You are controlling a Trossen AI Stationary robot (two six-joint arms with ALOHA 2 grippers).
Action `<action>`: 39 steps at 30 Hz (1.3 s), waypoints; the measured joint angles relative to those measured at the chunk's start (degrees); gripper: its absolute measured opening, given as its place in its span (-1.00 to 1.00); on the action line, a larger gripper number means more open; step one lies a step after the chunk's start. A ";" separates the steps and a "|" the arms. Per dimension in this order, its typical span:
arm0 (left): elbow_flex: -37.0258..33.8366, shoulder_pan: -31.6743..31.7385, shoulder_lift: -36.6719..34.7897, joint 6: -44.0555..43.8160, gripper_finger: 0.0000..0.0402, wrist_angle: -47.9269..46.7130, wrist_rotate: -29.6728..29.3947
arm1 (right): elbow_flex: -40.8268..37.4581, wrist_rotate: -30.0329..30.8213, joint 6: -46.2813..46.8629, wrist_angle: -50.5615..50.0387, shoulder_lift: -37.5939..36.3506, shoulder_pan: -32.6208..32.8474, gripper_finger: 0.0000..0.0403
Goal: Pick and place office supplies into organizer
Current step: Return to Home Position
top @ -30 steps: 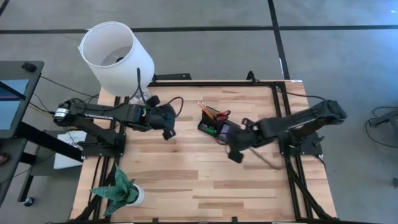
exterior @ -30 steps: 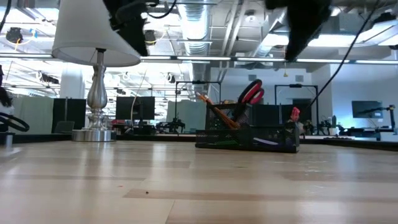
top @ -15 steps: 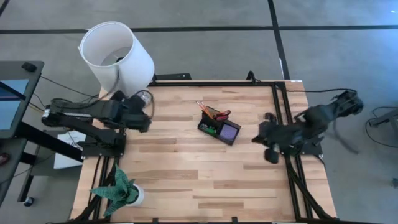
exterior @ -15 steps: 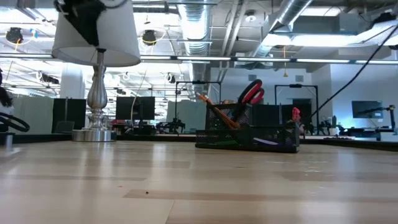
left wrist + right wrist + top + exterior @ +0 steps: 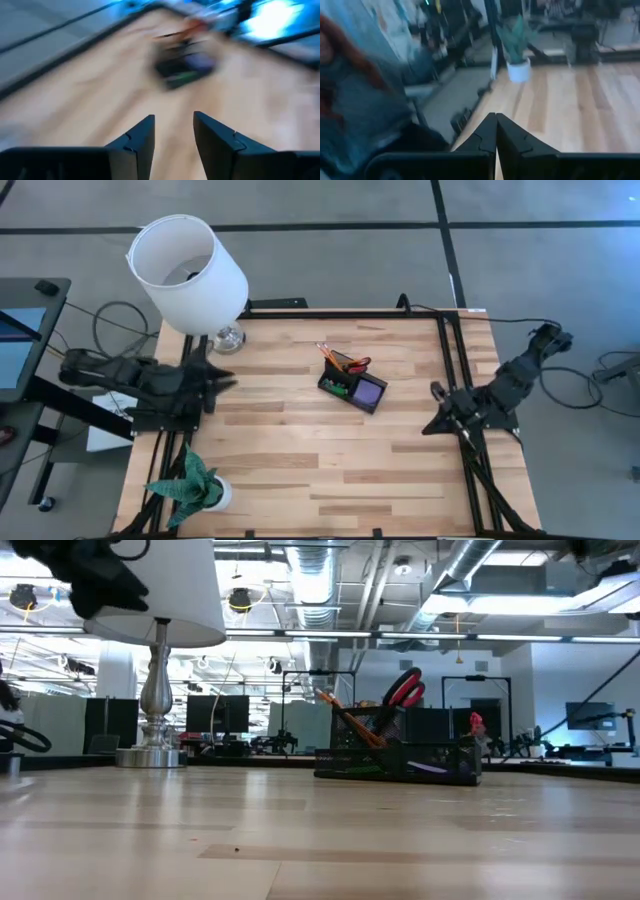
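The organizer [image 5: 351,385] stands a little beyond the middle of the wooden table [image 5: 300,470], set at a slant to the table's edges. Its taller back section holds the red-handled scissors [image 5: 405,688], handles up, and a bundle of orange pencils [image 5: 345,716] that lean away from the scissors. The purple note pad [image 5: 369,391] lies flat in the compartment at the end nearer the right arm. A small green piece [image 5: 341,389] shows in a low compartment beside it.

Neither arm is near the tray. The left gripper [image 5: 173,120] sits folded at the left edge of the table, close to the base of the white-shaded lamp [image 5: 187,272], pointing in toward the tabletop. Its two fingers are spread with a clear gap between them and nothing in it (the organizer shows only as a blur well ahead of them in the left wrist view). The right gripper [image 5: 433,425] is held high over the frame at the right edge of the table, well apart from the organizer. In the right wrist view its fingers are pressed together with no gap and nothing pinched between them.

A green paper plant [image 5: 190,485] in a white pot stands at the near left corner of the table, well apart from everything else.
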 joint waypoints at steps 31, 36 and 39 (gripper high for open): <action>-29.04 -0.78 -25.83 18.84 -0.36 42.04 13.62 | -32.81 -4.23 -10.13 25.71 -29.35 -1.58 -1.00; -32.52 -0.78 -25.78 16.15 -0.36 44.04 13.65 | -36.28 -2.96 -8.71 27.39 -29.24 -3.17 -1.00; -34.19 -0.78 -25.82 15.30 -0.36 44.96 13.59 | -36.28 -2.55 -7.23 27.49 -29.15 -4.19 -1.00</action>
